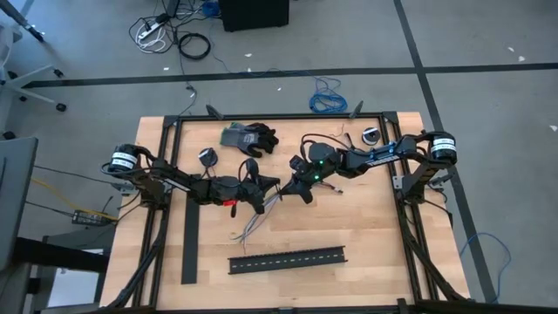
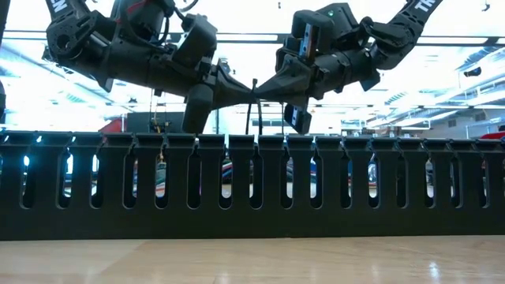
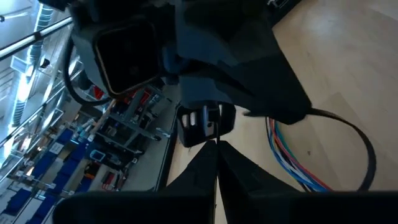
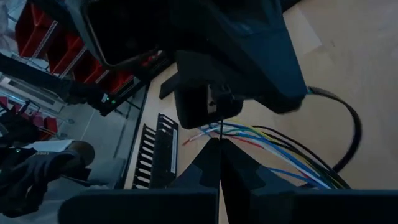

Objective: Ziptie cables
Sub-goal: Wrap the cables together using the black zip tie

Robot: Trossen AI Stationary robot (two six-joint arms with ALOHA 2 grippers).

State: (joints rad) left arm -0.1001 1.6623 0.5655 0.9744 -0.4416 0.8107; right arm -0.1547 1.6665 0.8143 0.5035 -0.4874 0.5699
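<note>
Both arms meet nose to nose over the middle of the counter (image 1: pixel 366 235). The left gripper (image 1: pixel 272 186) comes in from 9 o'clock, the right gripper (image 1: pixel 286 182) from 3 o'clock, tips almost touching. Both are fully closed. In the low view a thin dark vertical strip (image 2: pixel 254 106) hangs right where the two tips meet; I judge it is the ziptie, pinched there, but I cannot tell which gripper has it or whether both do.

The cables (image 1: pixel 253 222) lie on the counter just at 7 o'clock of the tips, splayed ends fanning toward 7 o'clock. The right wrist view shows blue, yellow, red and white strands running side by side, with a black loop curving off at one side.

Handling, my estimate: the bundle is light and limp. The strands are thin and smooth-jacketed, so they will slide on each other and fan out if lifted by one end. Nothing fragile, though a hard pinch could kink a wire. The best hold is where the strands still run parallel, away from the splay, squeezing across the whole bundle so none escape.

The black slotted channel (image 1: pixel 288 258) sits at 6 o'clock, well apart. A dark glove (image 1: pixel 248 137) lies at 11 o'clock.
</note>
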